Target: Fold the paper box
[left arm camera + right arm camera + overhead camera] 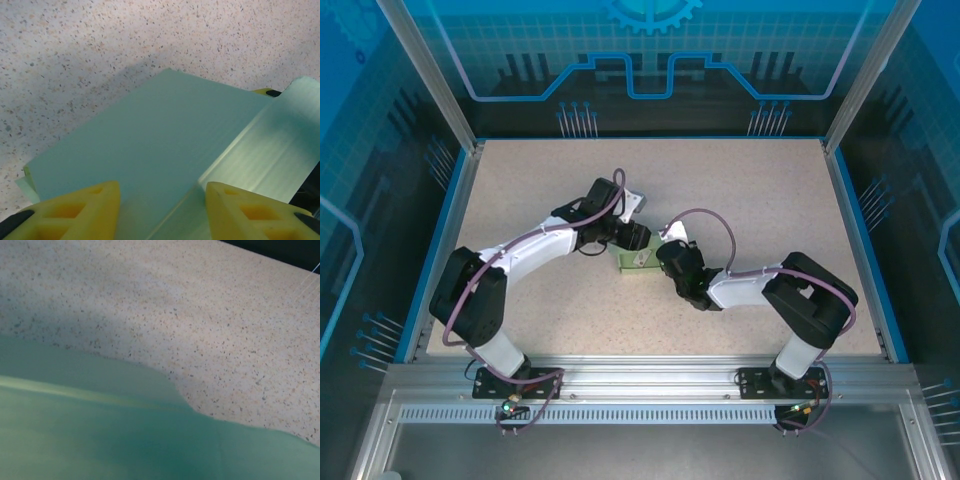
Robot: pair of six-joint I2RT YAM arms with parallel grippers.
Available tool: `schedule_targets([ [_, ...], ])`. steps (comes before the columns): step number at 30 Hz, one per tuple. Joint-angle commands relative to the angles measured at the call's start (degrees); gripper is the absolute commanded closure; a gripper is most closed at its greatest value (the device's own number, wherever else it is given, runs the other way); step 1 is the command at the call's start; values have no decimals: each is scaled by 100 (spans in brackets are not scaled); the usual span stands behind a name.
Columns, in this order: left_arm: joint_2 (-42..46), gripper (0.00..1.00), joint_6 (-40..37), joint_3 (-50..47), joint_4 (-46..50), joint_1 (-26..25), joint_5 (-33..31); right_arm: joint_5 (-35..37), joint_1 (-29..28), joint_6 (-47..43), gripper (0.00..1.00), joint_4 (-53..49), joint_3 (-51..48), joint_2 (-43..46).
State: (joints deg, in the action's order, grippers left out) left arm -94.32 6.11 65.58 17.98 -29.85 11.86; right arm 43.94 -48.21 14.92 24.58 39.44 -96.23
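Observation:
The pale mint-green paper box point(632, 264) sits at the middle of the table, between the two arms' tips. My left gripper point(638, 244) reaches it from the left. In the left wrist view, that gripper point(162, 212) has its yellow fingers point(75, 210) standing apart over the box's flat panel point(150, 135), and a creased flap point(270, 140) rises at the right. My right gripper point(663, 252) meets the box from the right. In the right wrist view, green paperboard point(125, 440) lies close against the camera and hides the fingers.
The speckled beige table point(750, 190) has a blue rim and aluminium posts at its corners. Purple cables loop along both arms. The arm bases are bolted to the metal rail at the near edge point(640, 380).

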Motion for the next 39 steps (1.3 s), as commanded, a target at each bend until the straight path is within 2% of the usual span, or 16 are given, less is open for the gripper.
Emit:
schedule_targets([
  [1,-196,50,131,-192,30,-100,-60,-201,-7,-5,85,-284,15,160],
  [14,-328,50,204,-242,-95,-166,-137,-290,-5,-104,72,-744,-281,773],
  [20,-372,50,187,-283,-179,-167,-276,-526,25,-280,70,-1499,-402,1676],
  [24,-408,51,246,-348,-368,-175,-296,-1573,404,-180,64,-1945,-330,2384],
  [27,-411,51,331,-450,-602,-180,-256,-2710,886,49,59,-2145,9,2321],
  [33,-424,51,550,-775,-1113,-186,-265,-4035,1741,469,55,-2640,963,1409],
  [39,-420,50,755,-964,-1443,-183,-204,-4449,1876,468,51,-3002,1786,287],
])
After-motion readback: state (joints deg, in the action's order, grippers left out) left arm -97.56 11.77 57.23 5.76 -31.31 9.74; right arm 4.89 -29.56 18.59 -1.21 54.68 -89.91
